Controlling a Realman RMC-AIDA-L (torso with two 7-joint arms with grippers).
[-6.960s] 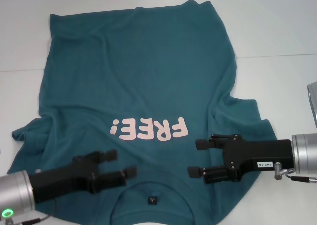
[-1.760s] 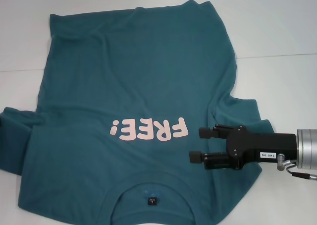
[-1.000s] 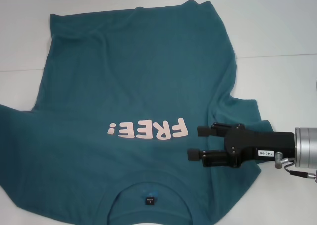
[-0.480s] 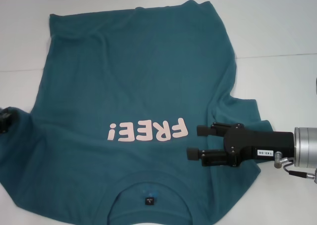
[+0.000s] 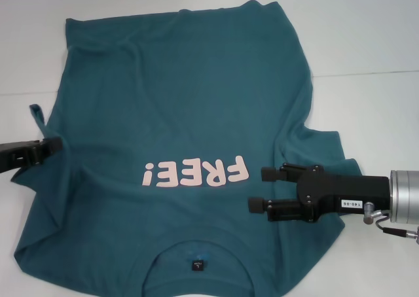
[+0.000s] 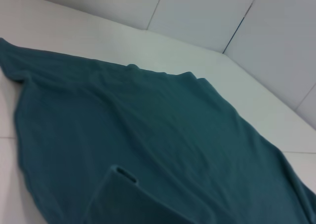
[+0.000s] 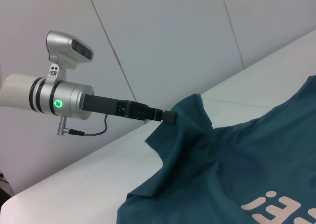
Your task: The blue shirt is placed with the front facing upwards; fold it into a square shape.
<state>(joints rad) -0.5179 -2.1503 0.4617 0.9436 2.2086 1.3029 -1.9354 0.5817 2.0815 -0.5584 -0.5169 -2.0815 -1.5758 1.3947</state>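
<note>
White desk (image 5: 366, 35) and pale wall panels frame the blue shirt (image 5: 190, 101), spread front up with its pink "FREE!" lettering (image 5: 196, 172) showing and the collar nearest the robot. At the robot's left, the left claw (image 5: 54, 144) is clenched on the shirt's left sleeve, lifting it clear of the desk so the cloth drapes from its tip. Over the right sleeve area hovers the right claw (image 5: 260, 189), fingers spread apart, gripping nothing.
</note>
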